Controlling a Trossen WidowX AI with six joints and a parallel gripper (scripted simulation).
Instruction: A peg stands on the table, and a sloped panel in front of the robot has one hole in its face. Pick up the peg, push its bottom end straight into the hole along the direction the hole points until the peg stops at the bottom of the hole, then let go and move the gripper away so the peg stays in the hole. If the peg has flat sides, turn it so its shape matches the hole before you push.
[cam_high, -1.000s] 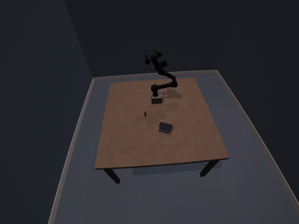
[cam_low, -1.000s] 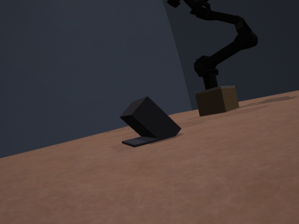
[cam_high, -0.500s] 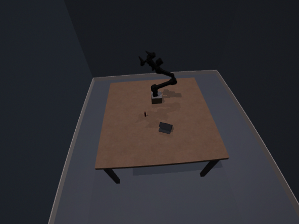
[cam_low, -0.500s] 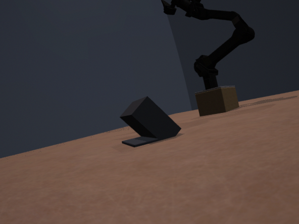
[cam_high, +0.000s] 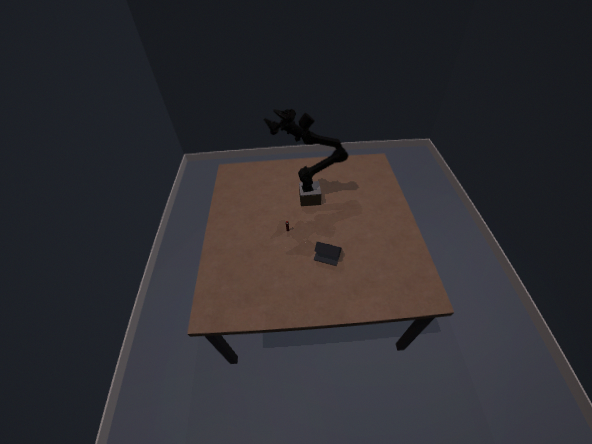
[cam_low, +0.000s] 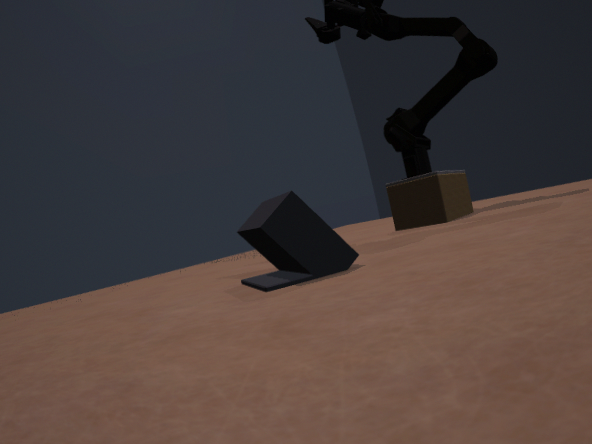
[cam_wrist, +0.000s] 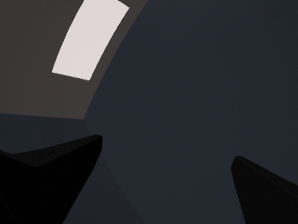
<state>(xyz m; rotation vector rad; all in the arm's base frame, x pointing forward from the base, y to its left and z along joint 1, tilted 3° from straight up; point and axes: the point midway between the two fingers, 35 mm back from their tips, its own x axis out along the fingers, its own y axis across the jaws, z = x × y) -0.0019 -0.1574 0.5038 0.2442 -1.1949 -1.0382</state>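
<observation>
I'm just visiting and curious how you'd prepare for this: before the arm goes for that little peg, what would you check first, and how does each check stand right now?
1. Gripper open and holding nothing: ok.
2. Peg standing upright on the table: ok.
3. Gripper above the peg: not ok; it hangs high, far from the peg.
4. Sloped panel resting on the table, apart from the peg: ok.
5. Hole in the panel's face visible: cannot tell.
6. Peg's shape, round or flat-sided: cannot tell, too small.
</observation>
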